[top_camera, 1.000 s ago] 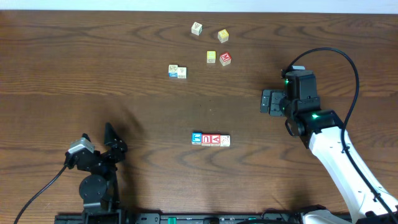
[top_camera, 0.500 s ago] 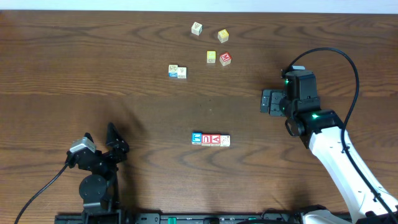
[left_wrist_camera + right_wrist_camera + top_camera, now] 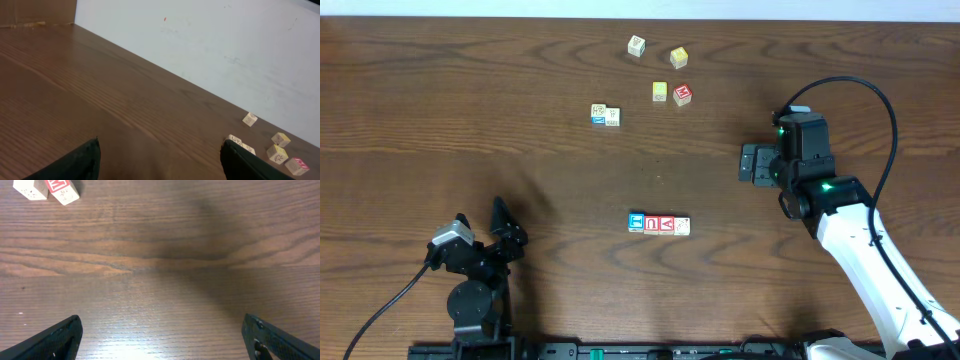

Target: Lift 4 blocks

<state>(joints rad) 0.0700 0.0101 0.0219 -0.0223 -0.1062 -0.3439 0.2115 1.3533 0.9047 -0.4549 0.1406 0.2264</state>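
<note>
Four blocks (image 3: 659, 224) lie touching in a short row at the table's middle front, their tops blue, red, red and pale, with white letters on the coloured ones. They show only in the overhead view. My left gripper (image 3: 480, 222) is open near the front left, well to the left of the row; its wrist view shows bare wood between the dark fingertips (image 3: 80, 161). My right gripper (image 3: 752, 163) is open at the right, up and to the right of the row. Nothing lies between its fingertips (image 3: 55, 341).
Other cubes sit at the back: a cream one (image 3: 636, 45), two yellow ones (image 3: 679, 57) (image 3: 660, 92), a red-topped one (image 3: 683, 94) and a touching pale pair (image 3: 605, 115). The red-topped cube (image 3: 62, 190) shows at the top left of the right wrist view. A white wall (image 3: 225, 45) lies beyond the table's far edge.
The left gripper shifted very slightly early in the second. The right arm and all the cubes stayed where they were.
</note>
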